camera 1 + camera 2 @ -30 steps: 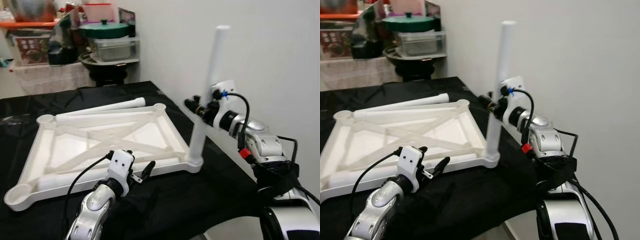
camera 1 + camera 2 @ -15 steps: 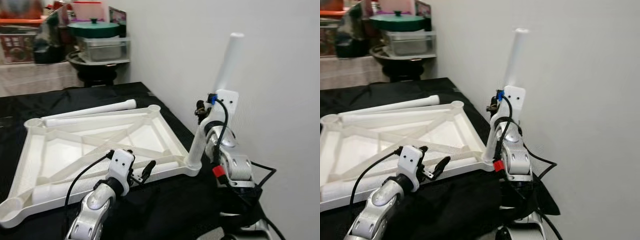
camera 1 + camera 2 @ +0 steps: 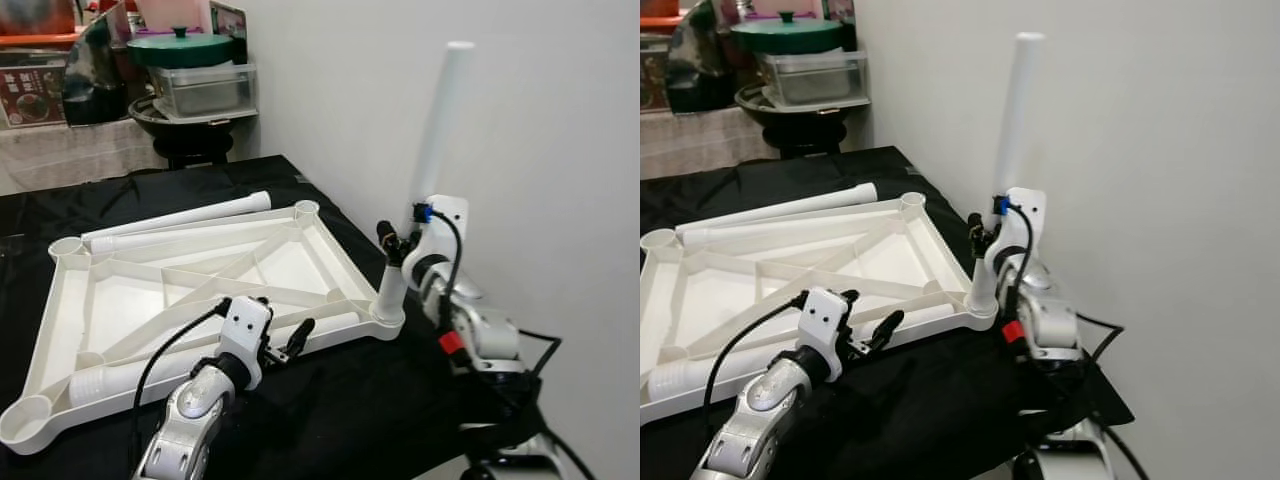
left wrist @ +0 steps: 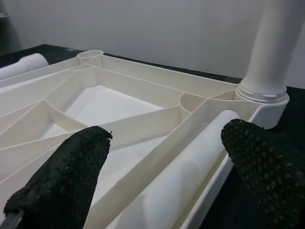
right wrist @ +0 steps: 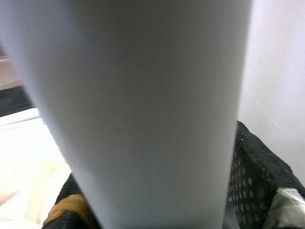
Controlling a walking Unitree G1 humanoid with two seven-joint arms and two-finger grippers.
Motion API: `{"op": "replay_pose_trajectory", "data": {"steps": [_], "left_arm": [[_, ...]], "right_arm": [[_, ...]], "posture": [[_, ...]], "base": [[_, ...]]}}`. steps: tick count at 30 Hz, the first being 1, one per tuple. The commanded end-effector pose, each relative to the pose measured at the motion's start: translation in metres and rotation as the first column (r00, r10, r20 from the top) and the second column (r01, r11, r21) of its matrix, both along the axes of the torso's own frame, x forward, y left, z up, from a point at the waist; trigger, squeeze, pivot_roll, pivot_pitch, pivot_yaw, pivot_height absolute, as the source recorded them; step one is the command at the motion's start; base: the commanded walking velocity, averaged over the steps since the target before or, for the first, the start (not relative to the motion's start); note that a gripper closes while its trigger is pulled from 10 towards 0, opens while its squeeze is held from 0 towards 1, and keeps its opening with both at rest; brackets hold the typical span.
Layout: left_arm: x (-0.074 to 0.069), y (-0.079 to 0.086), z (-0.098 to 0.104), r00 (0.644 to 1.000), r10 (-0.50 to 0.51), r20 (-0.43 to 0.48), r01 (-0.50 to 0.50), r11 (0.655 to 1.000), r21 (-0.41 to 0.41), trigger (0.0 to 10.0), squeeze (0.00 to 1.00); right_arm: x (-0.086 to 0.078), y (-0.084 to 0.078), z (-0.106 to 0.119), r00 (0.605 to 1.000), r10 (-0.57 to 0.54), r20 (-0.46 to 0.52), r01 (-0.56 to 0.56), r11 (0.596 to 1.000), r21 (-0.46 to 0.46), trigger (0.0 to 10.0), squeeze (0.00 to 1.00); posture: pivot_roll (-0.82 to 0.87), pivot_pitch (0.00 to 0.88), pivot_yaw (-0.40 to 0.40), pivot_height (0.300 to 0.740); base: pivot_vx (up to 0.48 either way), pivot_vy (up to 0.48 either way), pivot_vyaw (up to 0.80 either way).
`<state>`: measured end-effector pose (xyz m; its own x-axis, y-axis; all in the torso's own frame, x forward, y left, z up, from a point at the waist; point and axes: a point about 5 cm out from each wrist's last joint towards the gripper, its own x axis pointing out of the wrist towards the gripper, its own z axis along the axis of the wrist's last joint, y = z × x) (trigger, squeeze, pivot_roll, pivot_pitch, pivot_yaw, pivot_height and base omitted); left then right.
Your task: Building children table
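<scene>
At the bench's right edge, beside the wall, the right gripper (image 3: 392, 243) is clamped low on an upright white leg (image 3: 430, 170), its two black fingers either side of the tube, which stands in the near right corner socket of the upturned white tabletop (image 3: 120, 300). The right wrist view, pressed close against the tube, is too blurred to confirm how firmly the pads bite. The leg leans slightly toward the wall, so it is probably not fully seated or screwed home.

Toward the bench's near edge, the left gripper (image 3: 290, 341) hovers with its fingers spread apart, just off the tabletop's near rail, empty. Between its fingertips (image 4: 62, 186) a second leg (image 4: 181, 181) lies along that rail inside the frame. A third leg (image 3: 180, 218) lies along the tabletop's far rail.

By this showing the work is at its first leg: one of four corner sockets is filled. The next move calls for the right gripper to straighten and drive the leg home, likely by turning it, while the left steadies the frame or takes up the leg lying before it.
</scene>
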<state>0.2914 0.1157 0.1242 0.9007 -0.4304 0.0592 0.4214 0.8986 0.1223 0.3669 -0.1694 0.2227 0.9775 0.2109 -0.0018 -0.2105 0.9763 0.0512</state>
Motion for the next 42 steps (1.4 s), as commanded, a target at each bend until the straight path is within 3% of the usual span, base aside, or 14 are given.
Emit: {"op": "replay_pose_trajectory", "data": {"steps": [1, 2, 4, 7, 9, 13, 25, 27, 29, 31, 32, 37, 38, 42], "left_arm": [[-0.001, 0.002, -0.003, 1.0, 0.003, -0.015, -0.003, 1.0, 0.012, 10.0, 0.0], [-0.001, 0.001, -0.003, 1.0, 0.003, -0.015, -0.003, 1.0, 0.012, 10.0, 0.0], [-0.001, 0.002, -0.003, 1.0, 0.002, -0.014, -0.002, 1.0, 0.012, 10.0, 0.0], [-0.001, 0.003, -0.003, 1.0, 0.002, -0.015, -0.002, 1.0, 0.012, 10.0, 0.0], [0.0, 0.003, -0.004, 1.0, -0.001, -0.015, 0.001, 1.0, 0.016, 10.0, 0.0], [0.0, 0.001, -0.002, 1.0, -0.007, -0.012, 0.008, 1.0, 0.017, 10.0, 0.0], [-0.001, 0.005, -0.002, 1.0, 0.005, -0.009, -0.005, 1.0, 0.024, 10.0, 0.0], [-0.001, 0.005, -0.002, 1.0, 0.006, -0.009, -0.006, 1.0, 0.024, 10.0, 0.0], [-0.001, 0.005, -0.002, 1.0, 0.007, -0.007, -0.007, 1.0, 0.024, 10.0, 0.0], [0.0, 0.005, -0.002, 1.0, 0.01, -0.005, -0.01, 1.0, 0.023, 10.0, 0.0], [0.0, 0.005, -0.002, 1.0, 0.01, -0.004, -0.01, 1.0, 0.022, 10.0, 0.0], [0.0, 0.004, -0.002, 1.0, 0.006, -0.002, -0.006, 1.0, 0.023, 10.0, 0.0], [0.0, 0.004, -0.002, 1.0, 0.005, -0.003, -0.005, 1.0, 0.024, 10.0, 0.0], [0.0, 0.004, -0.002, 1.0, 0.004, -0.002, -0.003, 1.0, 0.026, 10.0, 0.0]], "right_arm": [[-0.001, -0.008, -0.006, 0.99, 0.139, 0.02, -0.138, 0.989, -0.053, 10.0, 0.0], [-0.001, -0.013, -0.01, 0.985, 0.171, 0.014, -0.17, 0.982, -0.084, 10.0, 0.0], [-0.013, -0.036, -0.012, 0.924, 0.382, -0.009, -0.381, 0.918, -0.109, 10.0, 0.0], [-0.018, -0.041, -0.01, 0.893, 0.45, -0.013, -0.448, 0.888, -0.101, 10.0, 0.0], [-0.02, -0.049, -0.006, 0.836, 0.549, -0.026, -0.549, 0.833, -0.071, 10.0, 0.0], [-0.013, -0.053, -0.009, 0.81, 0.584, -0.049, -0.586, 0.805, -0.088, 10.0, 0.0], [0.0, -0.04, 0.002, 0.737, 0.676, 0.003, -0.675, 0.735, -0.069, 10.0, 0.0], [0.001, -0.041, 0.004, 0.729, 0.685, 0.005, -0.683, 0.727, -0.071, 9.5, 0.0], [0.003, -0.042, 0.007, 0.712, 0.702, 0.004, -0.699, 0.71, -0.081, 8.0, 0.0], [0.006, -0.044, 0.01, 0.722, 0.692, 0.011, -0.689, 0.72, -0.083, 8.3, 0.0], [0.006, -0.045, 0.012, 0.72, 0.694, 0.017, -0.691, 0.718, -0.083, 7.5, 0.0], [0.006, -0.042, 0.015, 0.673, 0.74, 0.018, -0.736, 0.671, -0.087, 7.8, 0.0], [0.005, -0.041, 0.016, 0.659, 0.752, 0.026, -0.748, 0.658, -0.082, 9.7, 0.0], [0.005, -0.036, 0.018, 0.603, 0.797, 0.037, -0.793, 0.604, -0.072, 9.4, 0.0]], "posture": [[0.05, 0.0, -0.069, 0.74], [0.05, 0.0, -0.069, 0.74], [0.05, 0.0, -0.067, 0.74], [0.05, 0.0, -0.067, 0.74], [0.05, 0.0, -0.062, 0.74], [0.06, 0.0, -0.063, 0.74], [0.09, 0.0, -0.085, 0.74], [0.09, 0.0, -0.086, 0.74], [0.09, 0.0, -0.088, 0.74], [0.09, 0.0, -0.089, 0.74], [0.09, 0.0, -0.091, 0.74], [0.09, 0.0, -0.09, 0.74], [0.09, 0.0, -0.088, 0.74], [0.1, 0.0, -0.093, 0.74]], "base": [[0.0, 0.0, 0.0], [0.0, 0.0, 0.0], [0.0, 0.0, 0.0], [0.0, 0.0, 0.0], [0.0, 0.0, 0.0], [0.0, 0.0, 0.0], [0.0, 0.0, 0.0], [0.0, 0.0, 0.0], [0.0, 0.0, 0.0], [0.0, 0.0, 0.0], [0.0, 0.0, 0.0], [0.0, 0.0, 0.0], [0.0, 0.0, 0.0], [0.0, 0.0, 0.0]]}}
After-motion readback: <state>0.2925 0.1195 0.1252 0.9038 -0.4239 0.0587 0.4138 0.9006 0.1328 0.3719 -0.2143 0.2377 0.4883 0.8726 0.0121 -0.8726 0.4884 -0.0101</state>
